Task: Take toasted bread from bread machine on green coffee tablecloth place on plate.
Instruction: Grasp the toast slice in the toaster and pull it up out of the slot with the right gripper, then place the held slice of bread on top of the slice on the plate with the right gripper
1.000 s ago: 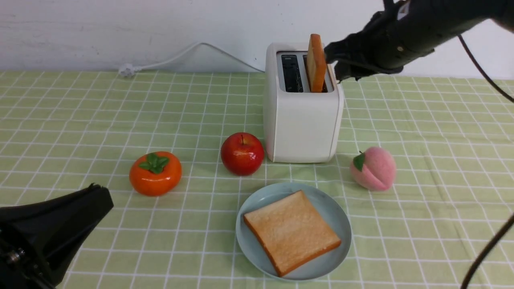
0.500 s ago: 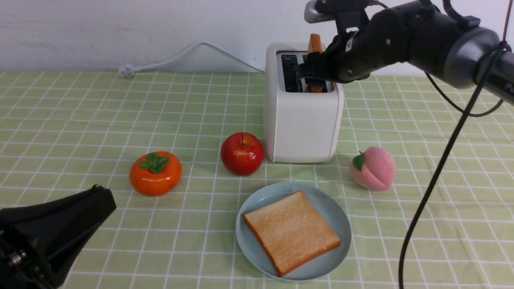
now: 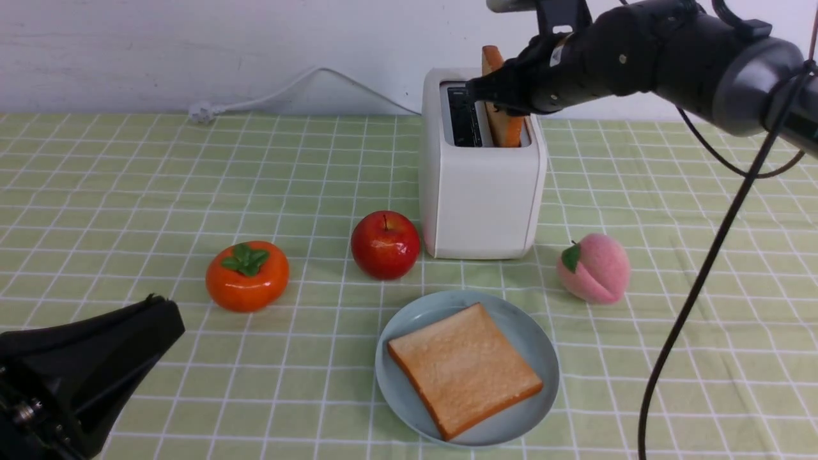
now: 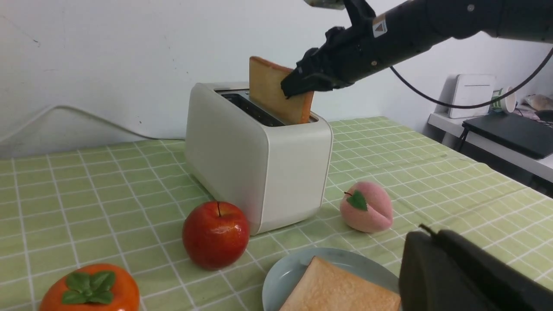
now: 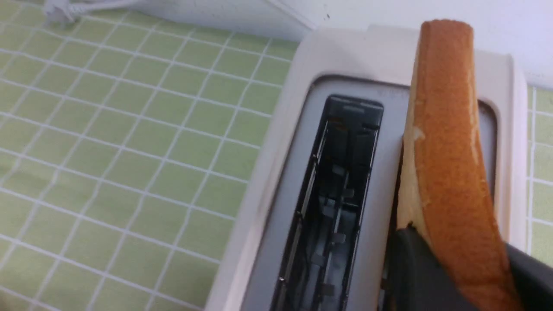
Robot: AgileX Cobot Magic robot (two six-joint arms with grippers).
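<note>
My right fingers (image 5: pixel 417 263) are now clamped on the toast (image 5: pixel 453 172), which leans and sits a little higher than before, its lower end still in the toaster (image 3: pixel 486 198), upper right of the front view.

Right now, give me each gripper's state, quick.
Left gripper: closed, holding nothing.
Right gripper: closed on the toast slice in the toaster's right-hand slot.

Warning triangle (image 4: pixel 380 28) (small), right arm (image 4: pixel 436 23).
</note>
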